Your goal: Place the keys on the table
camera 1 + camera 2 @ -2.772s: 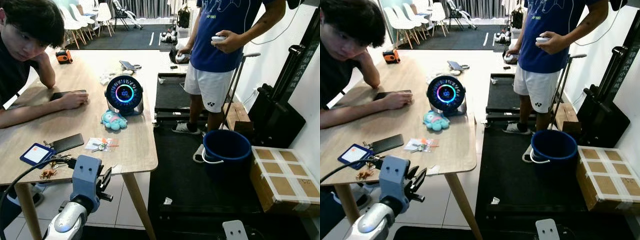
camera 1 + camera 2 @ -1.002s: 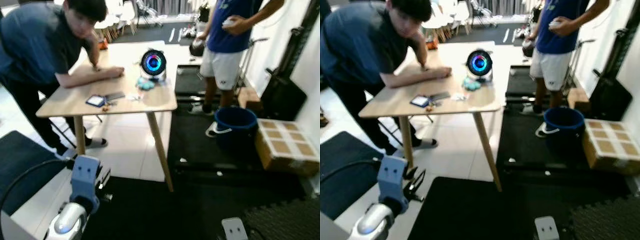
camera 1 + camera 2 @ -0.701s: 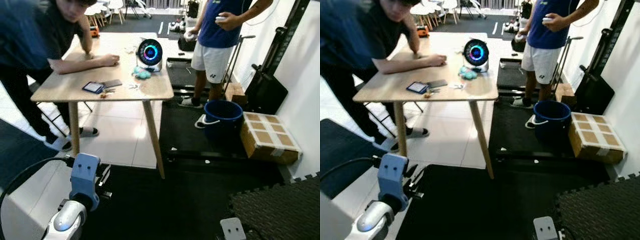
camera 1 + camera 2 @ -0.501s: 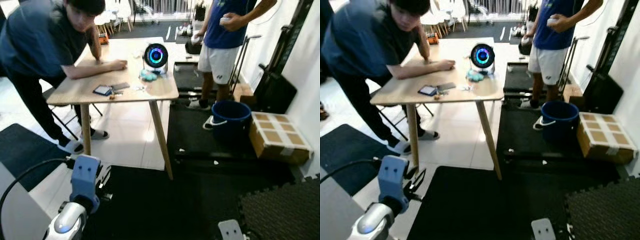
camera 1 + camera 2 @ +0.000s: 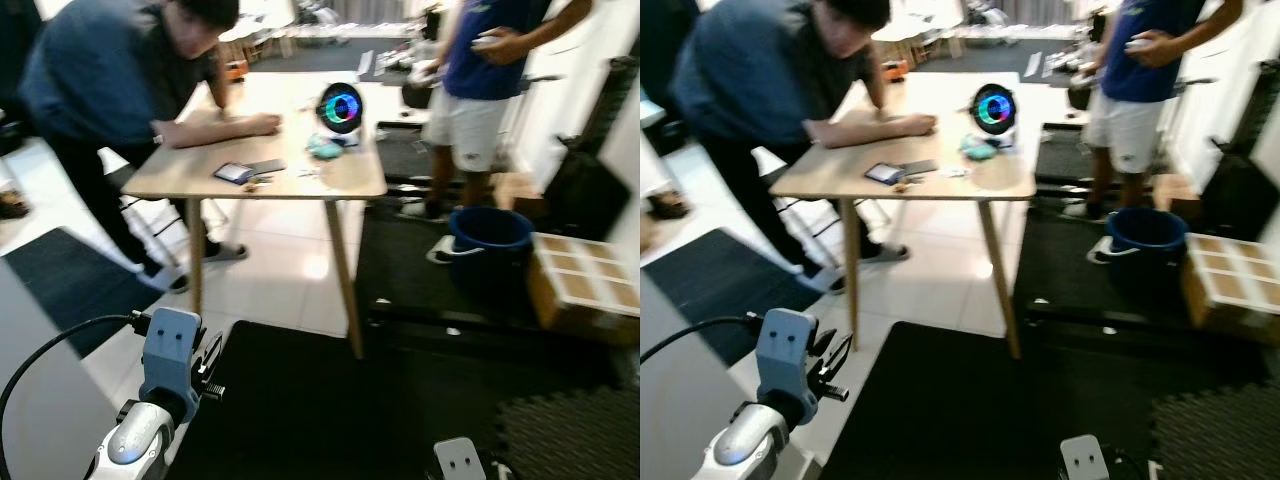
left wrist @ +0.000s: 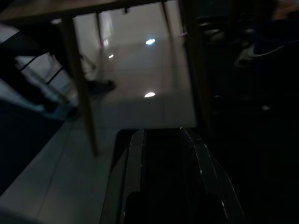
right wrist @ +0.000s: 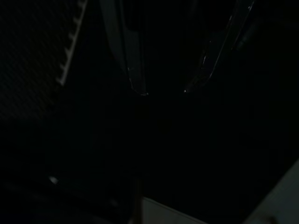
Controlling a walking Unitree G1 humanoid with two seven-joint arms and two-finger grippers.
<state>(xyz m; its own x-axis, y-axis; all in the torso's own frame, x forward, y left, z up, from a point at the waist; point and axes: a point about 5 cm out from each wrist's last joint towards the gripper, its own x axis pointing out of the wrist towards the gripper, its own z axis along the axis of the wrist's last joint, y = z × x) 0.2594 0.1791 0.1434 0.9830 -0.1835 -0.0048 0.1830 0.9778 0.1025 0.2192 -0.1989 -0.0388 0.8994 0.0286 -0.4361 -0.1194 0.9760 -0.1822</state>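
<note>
Hanging low beside the robot, well back from the wooden table [image 5: 350,185], the left gripper [image 5: 832,368] has its two black fingers spread apart with nothing between them; the left wrist view shows them parted over a dark mat [image 5: 300,400], looking toward the table legs. The right gripper [image 7: 163,91] appears in its dark wrist view with fingers apart and empty. A small cluster that is probably the keys [image 5: 262,182] lies on the tabletop just beside a blue-edged card [image 5: 233,172] and a dark phone [image 5: 268,166], though blur makes this hard to confirm. If so, the job looks done, and the risks now lie in walking: the raised mat edge could catch a foot, and the cable [image 5: 50,350] looping off the left arm could snag. Further along the table sit a round glowing gadget [image 5: 341,106] and a teal plush toy [image 5: 323,149]. One person [image 5: 120,90] leans on the far side of the table; another person [image 5: 480,90] stands near a blue bucket [image 5: 490,235] and a cardboard box [image 5: 585,285]. Pale floor tiles [image 5: 260,280] lie under the table.
</note>
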